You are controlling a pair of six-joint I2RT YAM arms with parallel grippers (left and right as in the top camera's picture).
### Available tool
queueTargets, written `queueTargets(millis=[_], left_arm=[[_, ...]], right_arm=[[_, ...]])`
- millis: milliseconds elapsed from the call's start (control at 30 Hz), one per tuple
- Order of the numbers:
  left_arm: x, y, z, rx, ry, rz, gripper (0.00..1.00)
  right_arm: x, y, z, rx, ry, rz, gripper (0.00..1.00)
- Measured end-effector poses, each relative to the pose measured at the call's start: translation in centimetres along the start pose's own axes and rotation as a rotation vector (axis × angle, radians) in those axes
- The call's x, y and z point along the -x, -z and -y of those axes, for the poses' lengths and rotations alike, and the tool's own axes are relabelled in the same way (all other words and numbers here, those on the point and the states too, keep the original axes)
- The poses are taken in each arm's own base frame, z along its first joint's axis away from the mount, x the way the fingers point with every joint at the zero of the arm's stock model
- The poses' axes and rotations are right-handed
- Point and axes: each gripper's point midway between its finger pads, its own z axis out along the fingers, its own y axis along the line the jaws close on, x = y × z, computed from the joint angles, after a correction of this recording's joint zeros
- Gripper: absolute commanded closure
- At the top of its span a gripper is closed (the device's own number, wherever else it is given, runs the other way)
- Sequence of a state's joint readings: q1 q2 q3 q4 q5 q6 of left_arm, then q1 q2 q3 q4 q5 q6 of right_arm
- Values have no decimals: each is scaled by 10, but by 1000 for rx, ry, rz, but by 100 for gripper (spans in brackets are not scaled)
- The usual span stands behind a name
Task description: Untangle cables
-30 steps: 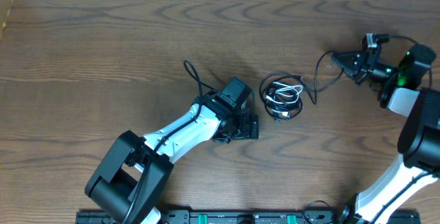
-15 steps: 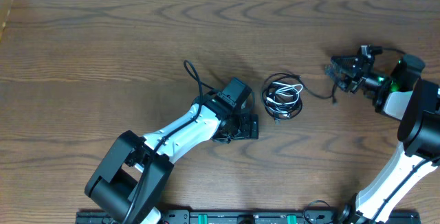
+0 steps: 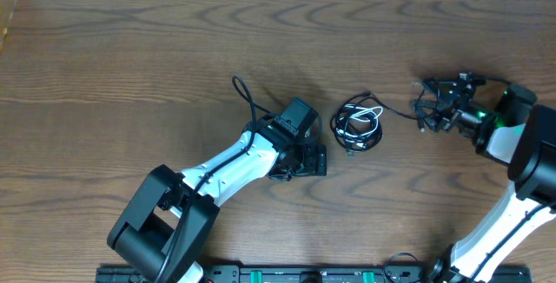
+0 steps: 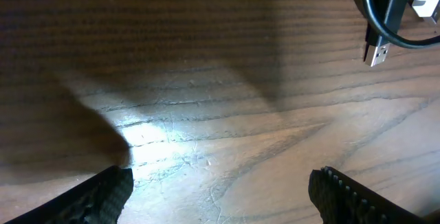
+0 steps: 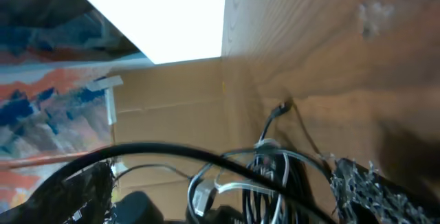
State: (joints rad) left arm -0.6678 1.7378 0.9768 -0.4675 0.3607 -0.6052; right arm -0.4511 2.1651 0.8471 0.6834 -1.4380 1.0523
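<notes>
Left gripper stood wide open and empty, left of the cable bundle. Right gripper gaped right of it; a blurred black cable crossed between its fingers, contact indiscernible.

Wood table; coiled cables lying centre.

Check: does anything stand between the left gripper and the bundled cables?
Nothing visible does. Only bare table lies between the left gripper and the cables, whose plug end shows at the upper right of the left wrist view.
</notes>
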Motion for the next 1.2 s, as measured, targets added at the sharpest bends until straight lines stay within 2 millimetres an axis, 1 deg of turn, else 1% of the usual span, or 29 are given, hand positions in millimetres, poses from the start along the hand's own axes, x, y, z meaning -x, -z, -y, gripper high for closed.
queueTargets(millis=[333,400,500,600,667,733,833,933,1067,1133,1200], left_arm=[[0,0,0,0,0,0,13],[0,0,0,0,0,0,13],[0,0,0,0,0,0,13],[0,0,0,0,0,0,13],[0,0,0,0,0,0,13],[0,0,0,0,0,0,13],[0,0,0,0,0,0,13],[0,0,0,0,0,0,13],[0,0,0,1,0,0,13],[0,0,0,0,0,0,13],[0,0,0,0,0,0,13]], right_arm=[[5,51,5,4,-115,128,1],[4,56,7,-11,-146,151,1],[0,62,13,-91,-202,205,1],[-9,69,26,-259,-256,262,1],[-18,76,30,-388,-278,274,1],[-20,88,32,-559,-242,298,1],[-15,113,32,-820,-157,341,1],[-11,131,18,-1031,-74,362,1],[-12,144,-5,-1246,-8,354,1],[-14,146,-17,-1345,26,339,1],[-13,144,-30,-1422,78,329,1]])
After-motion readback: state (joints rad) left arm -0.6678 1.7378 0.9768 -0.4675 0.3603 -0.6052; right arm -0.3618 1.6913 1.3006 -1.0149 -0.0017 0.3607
